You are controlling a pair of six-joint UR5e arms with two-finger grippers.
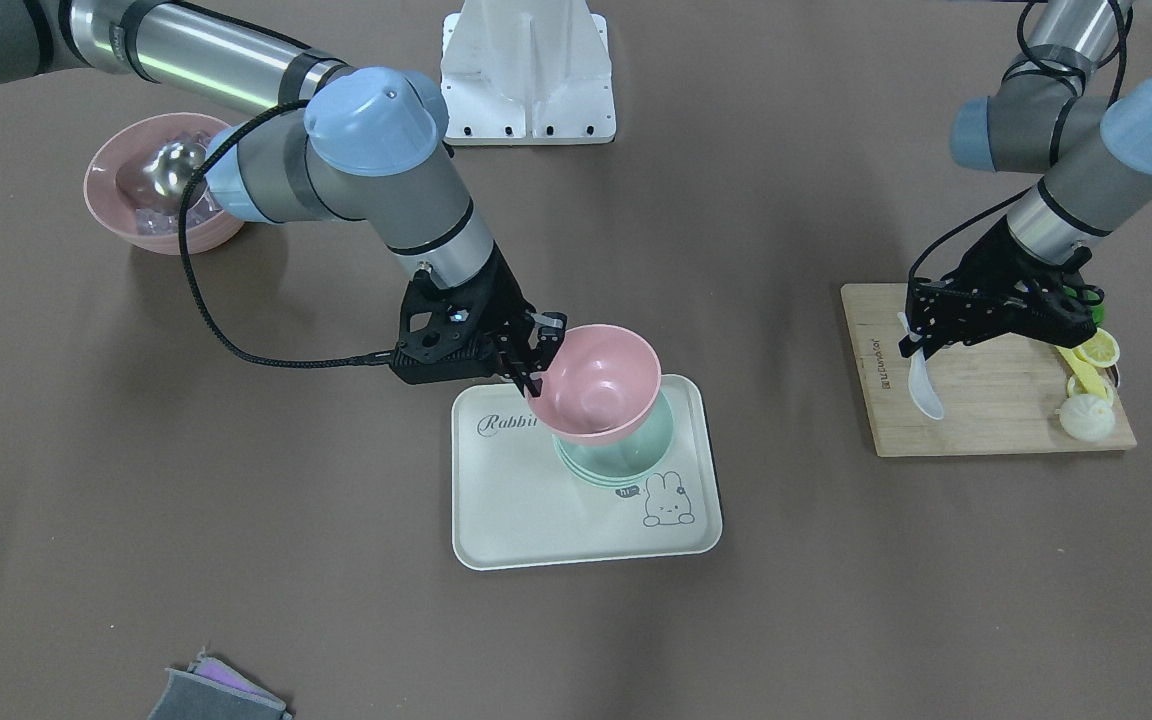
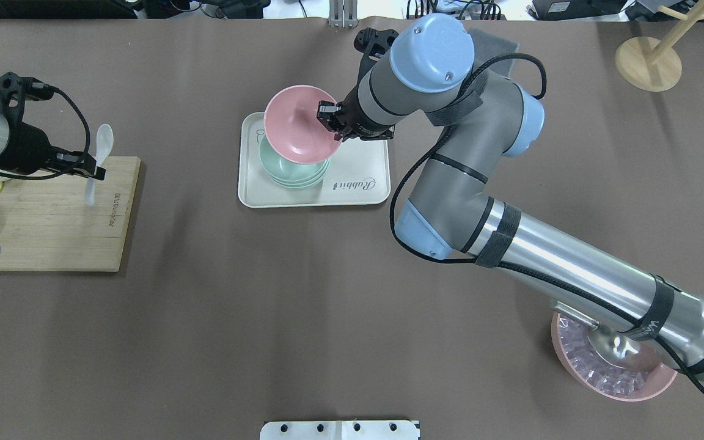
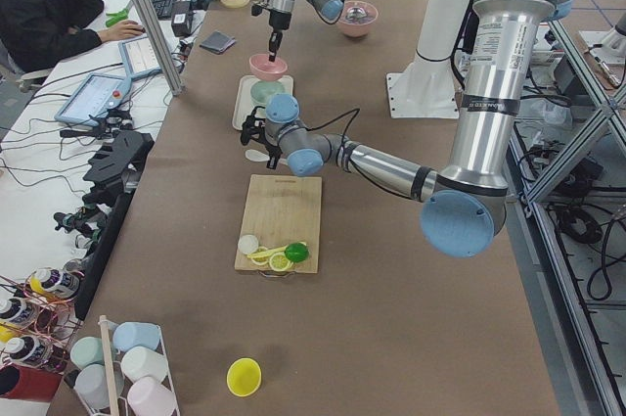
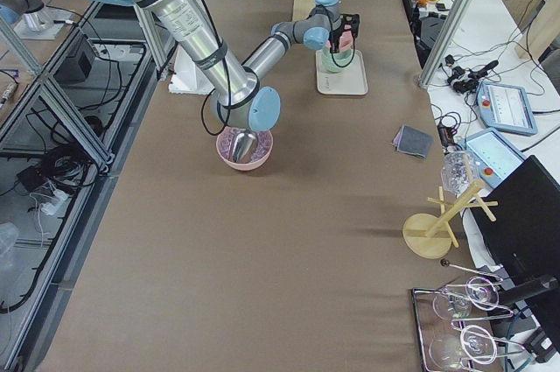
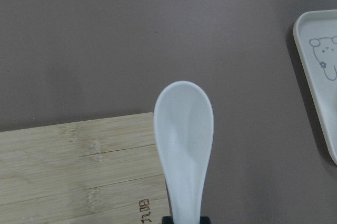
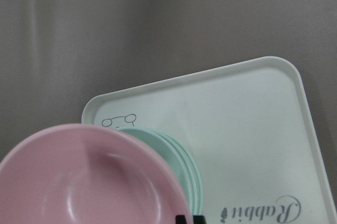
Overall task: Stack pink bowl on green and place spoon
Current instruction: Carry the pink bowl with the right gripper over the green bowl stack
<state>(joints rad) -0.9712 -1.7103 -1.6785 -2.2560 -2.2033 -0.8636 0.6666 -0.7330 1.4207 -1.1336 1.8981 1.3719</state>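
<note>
The right gripper (image 1: 539,362) is clamped on the near rim of the pink bowl (image 1: 601,382), one finger inside the rim and one outside. The bowl hangs tilted in that pinch, its mouth leaning away from the gripper. It sits over the green bowls (image 1: 658,440), which are nested on a cream tray (image 1: 536,520) with a rabbit drawing. From here I cannot say whether the pink bowl's base touches the top green one.

The left gripper (image 1: 921,343), well apart from the tray, is closed on the handle of the white spoon (image 1: 926,388). The spoon is lifted, its scoop pointing outward past the edge of a wooden cutting board (image 1: 996,405) and over the brown surface (image 1: 336,600). Lemon slices (image 1: 1096,350) lie at the board's far end.
</note>
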